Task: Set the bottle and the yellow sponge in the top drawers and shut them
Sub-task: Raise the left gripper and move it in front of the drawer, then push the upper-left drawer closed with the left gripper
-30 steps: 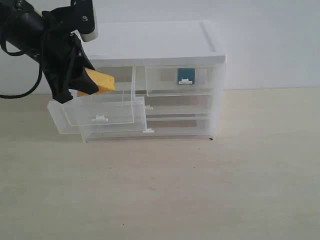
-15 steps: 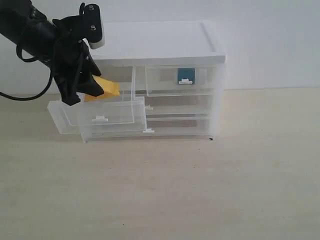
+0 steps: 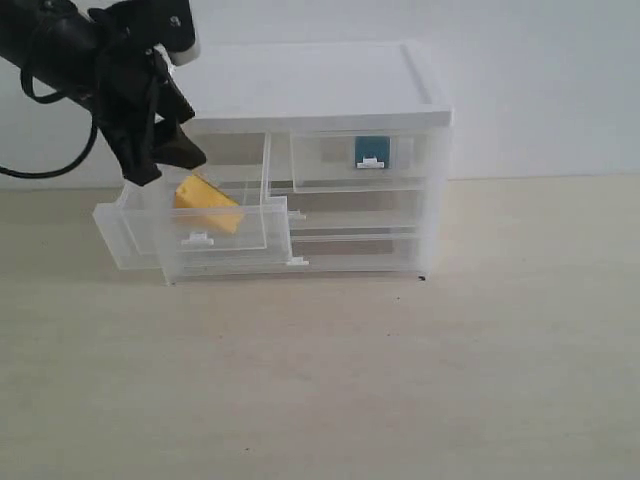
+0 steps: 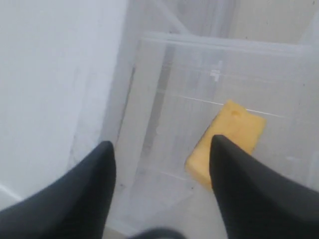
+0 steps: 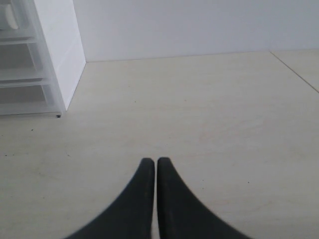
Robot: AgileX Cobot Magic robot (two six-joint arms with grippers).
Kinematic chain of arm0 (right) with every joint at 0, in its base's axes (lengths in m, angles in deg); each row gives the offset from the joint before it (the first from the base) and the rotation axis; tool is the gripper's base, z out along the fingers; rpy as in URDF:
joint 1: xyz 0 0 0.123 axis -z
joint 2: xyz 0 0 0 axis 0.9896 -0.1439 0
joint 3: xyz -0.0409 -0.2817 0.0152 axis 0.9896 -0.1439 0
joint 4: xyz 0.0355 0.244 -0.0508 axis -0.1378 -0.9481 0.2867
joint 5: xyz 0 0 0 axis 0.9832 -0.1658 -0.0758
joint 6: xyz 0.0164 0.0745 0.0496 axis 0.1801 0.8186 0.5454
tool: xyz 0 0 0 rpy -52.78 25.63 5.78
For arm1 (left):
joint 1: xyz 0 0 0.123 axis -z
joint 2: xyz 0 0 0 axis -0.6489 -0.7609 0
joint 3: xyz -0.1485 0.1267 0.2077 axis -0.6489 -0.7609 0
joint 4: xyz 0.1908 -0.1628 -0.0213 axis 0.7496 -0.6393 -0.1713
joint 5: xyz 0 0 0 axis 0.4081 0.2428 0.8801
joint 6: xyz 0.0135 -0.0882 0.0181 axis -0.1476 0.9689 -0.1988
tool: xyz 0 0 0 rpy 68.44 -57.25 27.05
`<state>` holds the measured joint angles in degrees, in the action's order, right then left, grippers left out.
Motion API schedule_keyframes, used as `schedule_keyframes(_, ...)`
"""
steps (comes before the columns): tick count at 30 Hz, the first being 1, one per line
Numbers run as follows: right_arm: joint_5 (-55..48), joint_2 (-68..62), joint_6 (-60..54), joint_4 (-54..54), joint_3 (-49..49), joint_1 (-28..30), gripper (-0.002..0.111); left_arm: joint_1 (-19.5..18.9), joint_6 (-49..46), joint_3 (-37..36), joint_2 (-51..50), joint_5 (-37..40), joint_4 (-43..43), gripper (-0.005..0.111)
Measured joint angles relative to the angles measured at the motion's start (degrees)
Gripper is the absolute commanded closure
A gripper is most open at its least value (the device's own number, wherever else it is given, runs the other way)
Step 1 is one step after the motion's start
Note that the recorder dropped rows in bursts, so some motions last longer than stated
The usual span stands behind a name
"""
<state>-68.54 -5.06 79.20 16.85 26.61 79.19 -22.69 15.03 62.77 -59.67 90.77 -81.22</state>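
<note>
Yellow sponge (image 3: 208, 204) lies tilted inside the pulled-out left top drawer (image 3: 128, 246). We see our left gripper (image 4: 162, 147) above it, fingers apart, empty; our right gripper (image 5: 152, 162) has fingers pressed together.

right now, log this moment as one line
left gripper: open, over open top left drawer | yellow sponge: inside it | bottle: in shut top right drawer | right gripper: shut, empty

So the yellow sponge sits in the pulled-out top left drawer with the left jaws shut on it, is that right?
No: the jaws of the left gripper are open, clear of the yellow sponge in the pulled-out top left drawer; the left wrist view shows it.
</note>
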Motion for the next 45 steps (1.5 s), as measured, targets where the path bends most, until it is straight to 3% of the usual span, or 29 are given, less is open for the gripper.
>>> schedule_keyframes(5,0.0,0.0,0.0,0.0,0.0,0.0,0.108,0.0,14.3,0.0,5.2,2.9,0.8,0.103)
schedule_keyframes(14,0.0,0.0,0.0,0.0,0.0,0.0,0.108,0.0,29.4,-1.6,9.6,22.7,4.6,0.102)
schedule_keyframes(21,0.0,0.0,0.0,0.0,0.0,0.0,0.108,0.0,33.7,-10.1,13.8,24.1,3.6,0.102)
schedule_keyframes(25,0.0,0.0,0.0,0.0,0.0,0.0,0.108,0.0,34.0,-16.0,14.3,19.6,0.5,0.102)
schedule_keyframes(29,0.0,0.0,0.0,0.0,0.0,0.0,0.108,0.0,34.1,-21.4,13.1,8.3,-2.9,0.102)
schedule_keyframes(39,0.0,0.0,0.0,0.0,0.0,0.0,0.108,0.0,34.3,-22.1,6.6,-7.6,-5.7,0.102)
schedule_keyframes(45,0.0,0.0,0.0,0.0,0.0,0.0,0.108,0.0,34.4,-22.3,5.8,-10.2,-7.4,0.102)
